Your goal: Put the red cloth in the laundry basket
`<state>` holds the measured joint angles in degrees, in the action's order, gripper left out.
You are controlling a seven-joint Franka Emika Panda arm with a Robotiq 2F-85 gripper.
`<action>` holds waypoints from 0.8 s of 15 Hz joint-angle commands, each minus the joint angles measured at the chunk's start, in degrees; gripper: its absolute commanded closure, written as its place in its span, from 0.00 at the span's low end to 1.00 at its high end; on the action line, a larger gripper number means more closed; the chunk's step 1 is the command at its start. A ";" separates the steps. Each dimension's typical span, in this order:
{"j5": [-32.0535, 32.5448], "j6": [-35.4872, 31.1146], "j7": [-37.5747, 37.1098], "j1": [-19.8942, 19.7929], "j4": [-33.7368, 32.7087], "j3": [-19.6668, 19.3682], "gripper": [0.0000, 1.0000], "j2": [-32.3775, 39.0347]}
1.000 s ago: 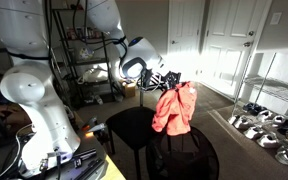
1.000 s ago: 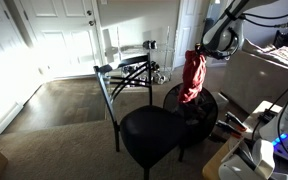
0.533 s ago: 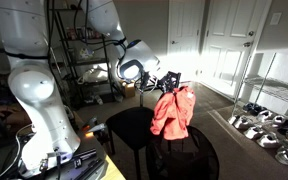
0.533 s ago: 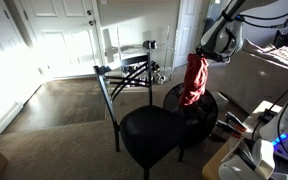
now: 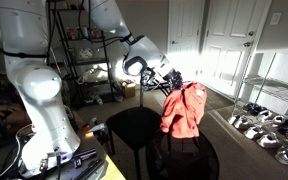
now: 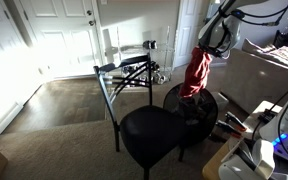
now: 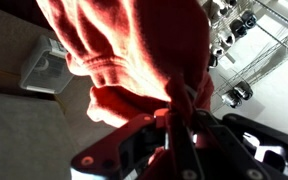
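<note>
The red cloth (image 5: 184, 110) hangs in the air from my gripper (image 5: 172, 84), which is shut on its top edge. It shows in both exterior views (image 6: 197, 72) and fills the wrist view (image 7: 134, 50), where the fingers (image 7: 179, 110) pinch a fold of it. The cloth dangles above the dark round laundry basket (image 5: 189, 158), which stands on the floor beside the black chair (image 5: 132, 128). In an exterior view the basket (image 6: 191, 108) is right under the cloth's lower edge.
A black round chair (image 6: 152, 135) stands close to the basket. A wire shoe rack (image 5: 269, 125) with several shoes is beyond it. A metal shelf (image 5: 89, 60) stands further back. White doors line the far wall.
The gripper has swung the cloth sideways and slightly up, so it now hangs more directly over the basket. The grip on the cloth has stayed shut.
</note>
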<state>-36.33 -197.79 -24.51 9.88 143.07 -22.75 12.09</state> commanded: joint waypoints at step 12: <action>2.08 -0.01 -6.89 6.82 -2.74 -2.10 0.22 5.31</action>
<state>-34.19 -197.80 -31.46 16.67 140.34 -24.76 17.39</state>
